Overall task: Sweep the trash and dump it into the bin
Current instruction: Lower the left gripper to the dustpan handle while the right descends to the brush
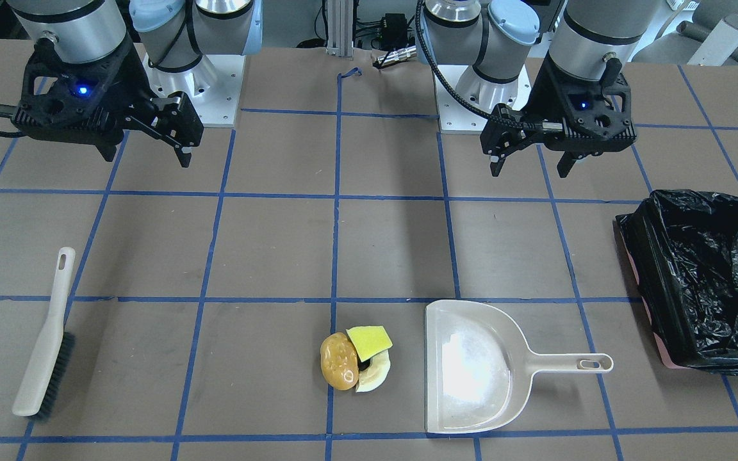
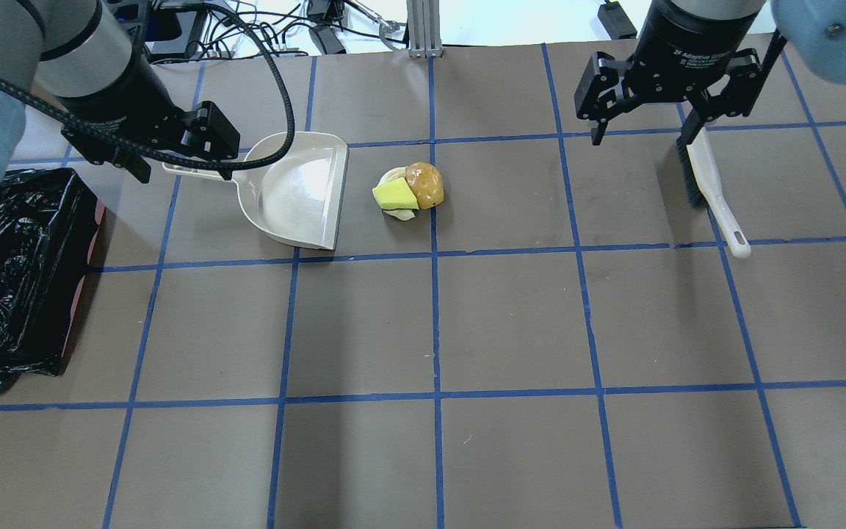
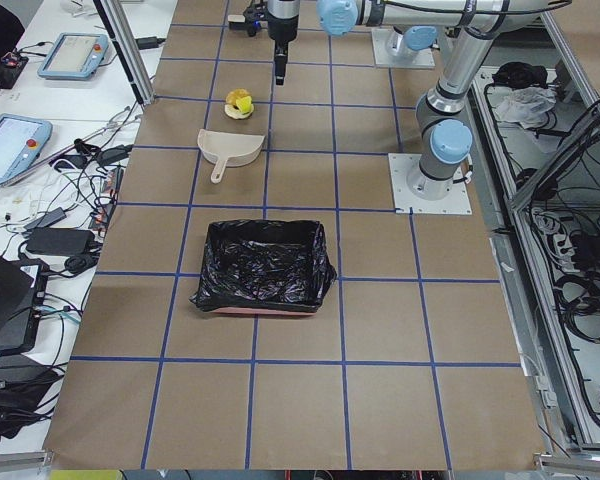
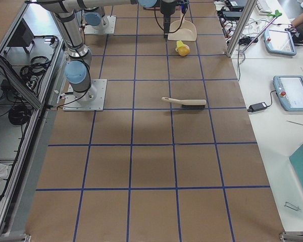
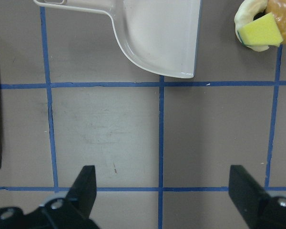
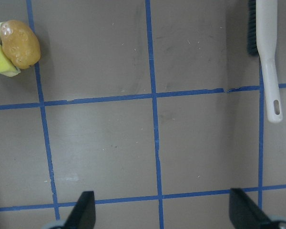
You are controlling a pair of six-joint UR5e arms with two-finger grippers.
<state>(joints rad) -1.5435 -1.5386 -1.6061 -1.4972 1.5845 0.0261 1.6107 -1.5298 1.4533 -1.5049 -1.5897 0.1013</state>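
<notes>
Nearest us lie one brush with a beige handle and dark bristles, one trash pile of three touching pieces (glossy brown lump, yellow-green sponge wedge, pale curved slice), and one flat beige plastic dustpan. Its open edge is near the pile. All are on the brown table gridded with blue tape. Further back we see one rectangular pinkish bin lined with crinkled glossy black plastic. Farthest, the left gripper and right gripper hang wide open, holding nothing; the right's white lettering begins "ZF Adaptive".
</notes>
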